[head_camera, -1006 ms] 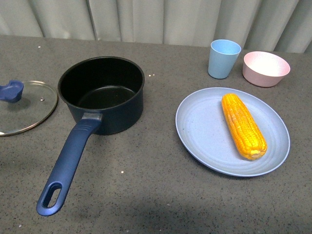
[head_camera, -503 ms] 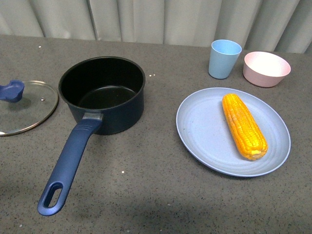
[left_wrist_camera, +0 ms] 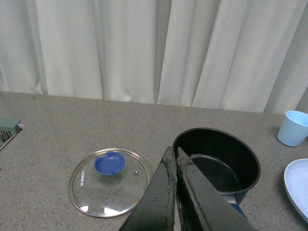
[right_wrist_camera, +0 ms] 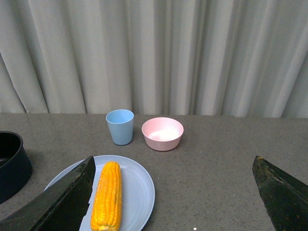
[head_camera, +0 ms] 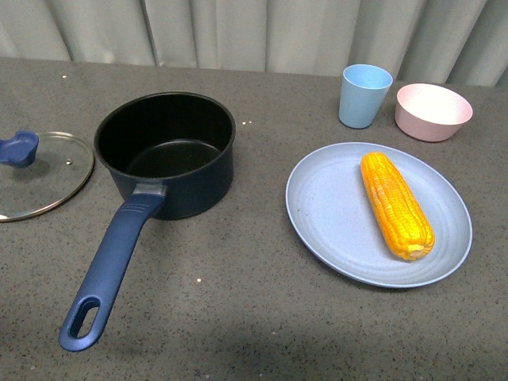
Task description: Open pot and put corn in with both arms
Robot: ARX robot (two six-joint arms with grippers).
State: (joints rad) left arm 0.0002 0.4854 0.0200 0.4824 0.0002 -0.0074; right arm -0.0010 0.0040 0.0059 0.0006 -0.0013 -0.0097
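Nothing on the table has moved since a second ago; the pot, lid and corn lie just where they were. The dark blue round pot [head_camera: 184, 189] with the black inside stands open and empty on the grey speckled table [head_camera: 254, 317], and its long blue handle [head_camera: 111, 262] points toward the robot. The round glass lid [head_camera: 40, 176] with a blue knob [head_camera: 19, 148] lies flat on the table to the left of the pot, close to it but not touching. The yellow-orange corn cob [head_camera: 397, 205] lies on the right part of a flat pale blue round plate [head_camera: 333, 214], well to the right of the pot. Behind the plate stand a light blue cup [head_camera: 365, 95] and a pink bowl [head_camera: 432, 111], side by side. A pale curtain [head_camera: 238, 32] hangs at the back. No arm shows in the front view. In the left wrist view, the left gripper [left_wrist_camera: 173, 153] has its two black fingers [left_wrist_camera: 161, 192] pressed together with nothing between them, up above the table near the pot and lid. In the right wrist view, the right gripper [right_wrist_camera: 173, 163] has its fingers [right_wrist_camera: 62, 202] spread wide apart, holding nothing, with the corn and plate in front of it.
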